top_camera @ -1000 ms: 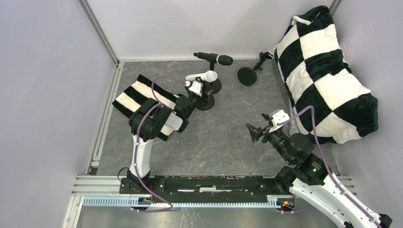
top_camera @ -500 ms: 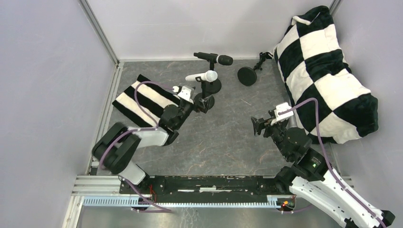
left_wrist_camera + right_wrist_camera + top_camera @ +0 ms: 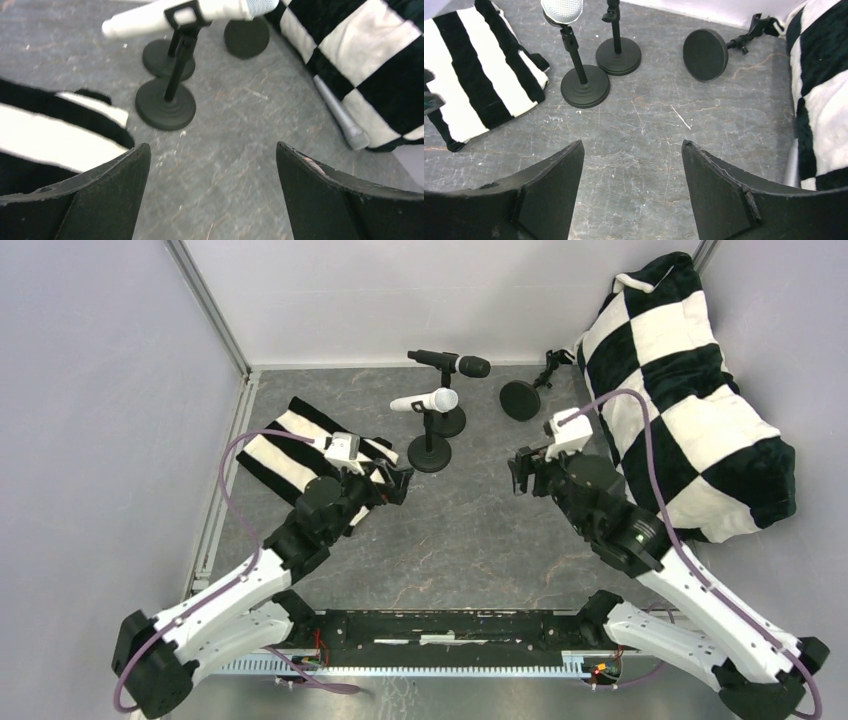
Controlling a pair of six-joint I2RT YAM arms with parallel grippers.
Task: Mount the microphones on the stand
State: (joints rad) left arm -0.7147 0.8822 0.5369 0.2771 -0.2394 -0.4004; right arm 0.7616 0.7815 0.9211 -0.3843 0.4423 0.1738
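Top external is showing white microphone (image 3: 425, 401) and black microphone (image 3: 450, 363) sitting horizontal on stands (image 3: 430, 454), mesh heads pointing right, right arm hiding silver-grey microphone (image 3: 340, 113) lying by plush cushion (image 3: 380, 60), left claw (image 3: 398, 483) and right claw (image 3: 520, 468) spread empty.

Both arms stretch from the near edge of the table (image 3: 460, 540) toward its middle, the left end effector (image 3: 398, 483) left of centre with jaws spread wide and empty, the right end effector (image 3: 520, 471) right of centre with jaws parted and empty.

Table (image 3: 470, 540) bears three stands (image 3: 430, 456), striped cloth (image 3: 288, 445), cushion (image 3: 690, 410) — three microphones (image 3: 341, 116).
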